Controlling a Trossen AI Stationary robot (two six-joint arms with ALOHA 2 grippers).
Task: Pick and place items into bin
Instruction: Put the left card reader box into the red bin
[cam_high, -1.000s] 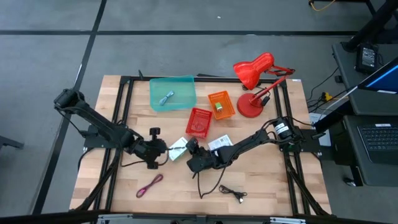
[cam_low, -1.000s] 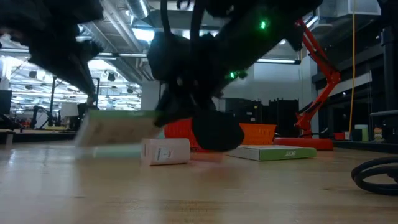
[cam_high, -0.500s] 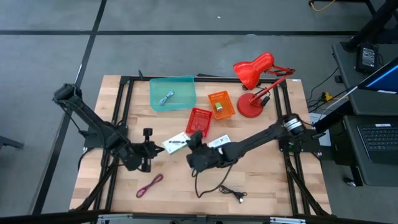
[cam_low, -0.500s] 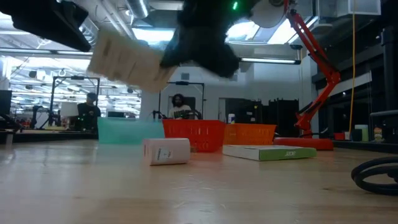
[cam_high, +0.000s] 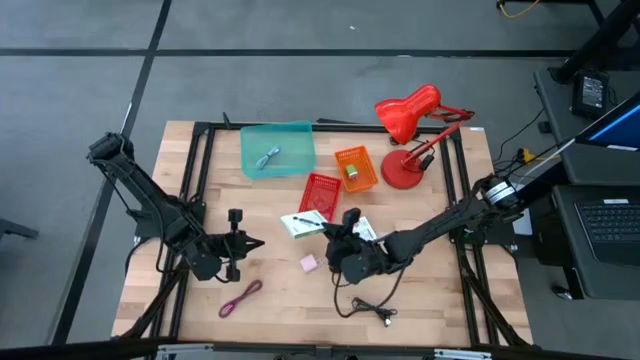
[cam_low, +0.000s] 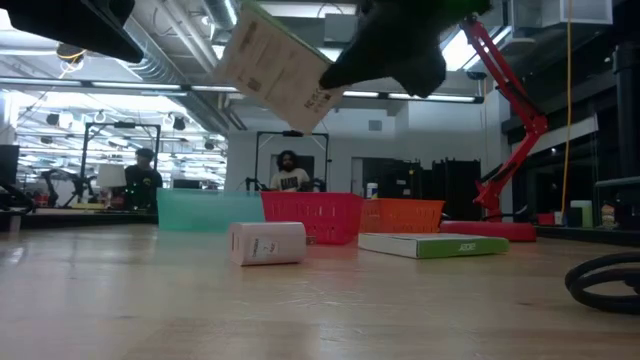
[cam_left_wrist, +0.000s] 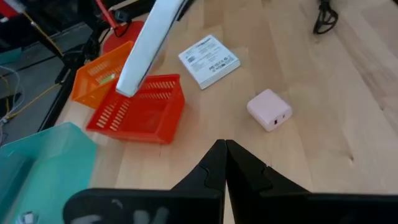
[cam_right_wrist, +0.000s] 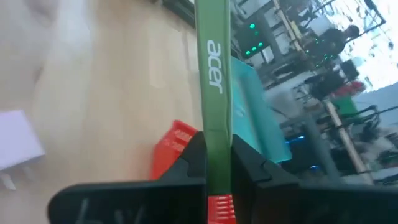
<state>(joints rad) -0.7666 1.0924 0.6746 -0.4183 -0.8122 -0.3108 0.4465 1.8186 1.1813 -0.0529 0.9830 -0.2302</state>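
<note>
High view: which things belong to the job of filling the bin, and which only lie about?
Job: packet in the right gripper, second packet, pink cube, maroon cable, black cable, teal bin, red basket, orange basket.
Lying about: red lamp; idle left gripper.

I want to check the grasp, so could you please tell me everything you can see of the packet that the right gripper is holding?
The packet is a thin, flat white box with small dark print on its face and a green edge bearing white "acer" lettering. It looks like cardboard. The right gripper is shut on one end, its fingers pinching the green edge. It hangs tilted, clear of the table, near the red basket. Nothing else touches it.
</note>
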